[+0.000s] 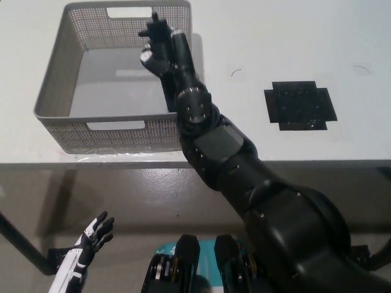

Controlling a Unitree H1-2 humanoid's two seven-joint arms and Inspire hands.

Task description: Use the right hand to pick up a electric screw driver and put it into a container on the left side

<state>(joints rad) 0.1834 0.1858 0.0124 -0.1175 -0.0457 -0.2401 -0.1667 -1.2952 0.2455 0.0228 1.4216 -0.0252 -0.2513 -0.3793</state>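
Right hand: your black right hand (157,46) is over the basket's right side, fingers (154,24) closed round 1 dark item w/ a pale end; can't tell if it's the screwdriver.
Basket: 1 grey mesh basket (55,79) on the counter (256,49), left part, near the front edge.
Mat: 1 black cross-shaped mat (300,105) on the counter, well apart to the right.
Left hand: your white left hand (91,238) hangs below counter level at lower left, fingers spread, holding nothing.
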